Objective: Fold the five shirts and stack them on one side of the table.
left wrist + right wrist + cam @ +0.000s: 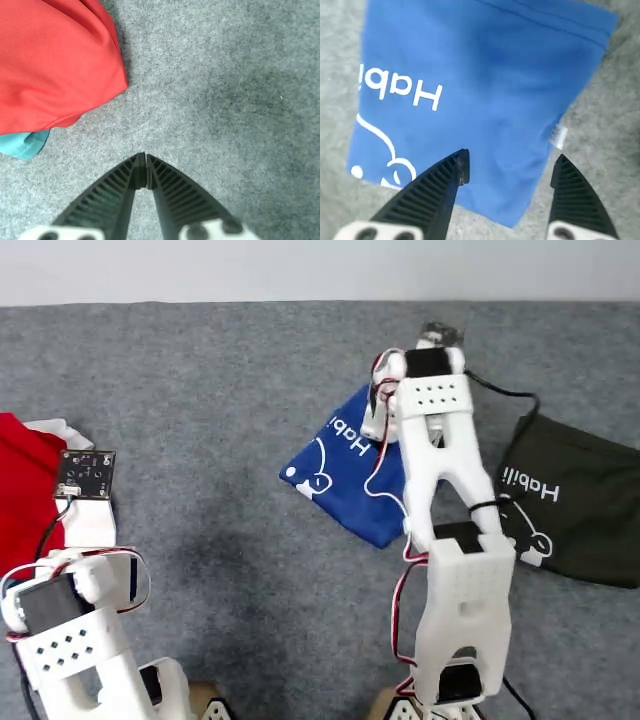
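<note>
Much grey table [230, 540] (wide stretch) between red shirt [25, 490] and blue shirt [345, 495].

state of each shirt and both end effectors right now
blue shirt: folded, lying flat
dark shirt: folded, lying flat
red shirt: lying over the teal one, fold unclear
teal shirt: mostly covered by the red one, edge showing
left end effector: shut, empty
right end effector: open, empty, over the blue shirt

Grey felt-like table covering [230, 540], pale strip [300, 270] beyond its far edge, perhaps a wall
</note>
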`<state>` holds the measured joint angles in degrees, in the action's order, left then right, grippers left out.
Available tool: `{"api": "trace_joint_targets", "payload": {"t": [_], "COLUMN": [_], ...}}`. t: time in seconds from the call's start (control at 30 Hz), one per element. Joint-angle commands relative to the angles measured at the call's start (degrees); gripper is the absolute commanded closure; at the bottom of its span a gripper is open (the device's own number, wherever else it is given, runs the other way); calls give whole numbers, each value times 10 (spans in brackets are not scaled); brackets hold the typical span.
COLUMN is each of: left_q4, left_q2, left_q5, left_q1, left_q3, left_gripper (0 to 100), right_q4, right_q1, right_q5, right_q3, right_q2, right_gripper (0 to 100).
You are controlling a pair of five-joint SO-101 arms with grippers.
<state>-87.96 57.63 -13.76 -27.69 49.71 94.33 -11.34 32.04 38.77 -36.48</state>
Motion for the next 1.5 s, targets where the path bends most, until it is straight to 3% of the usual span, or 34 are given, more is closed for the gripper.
{"api": "trace_joint_targets", "payload": {"t": [0.0,0.13,0.67,0.77,0.97,1.07,1.3,1.47], "left_q4": [-6,-6,-4,-4,-4,-4,-4,-6], "left_q2": [6,6,6,6,6,6,6,6], "left_q5": [-5,-5,-5,-5,-5,-5,-5,-6], "left_q1": [-4,-4,-3,-3,-3,-3,-3,-3], "left_q3": [-7,-7,-6,-6,-6,-6,-6,-7], "left_gripper": [995,995,995,995,995,995,995,995], "right_q4": [-13,-9,-73,-58,-48,-17,84,86], "right_q1": [-4,-2,-5,-2,0,-2,0,38], "right_q5": [27,47,48,48,41,23,-35,-164], "right_q3": [36,36,36,36,40,58,193,241], "right_q2": [-12,-33,-177,-186,-183,-183,-183,-145], "right_gripper": [667,554,556,650,993,957,990,990]}}
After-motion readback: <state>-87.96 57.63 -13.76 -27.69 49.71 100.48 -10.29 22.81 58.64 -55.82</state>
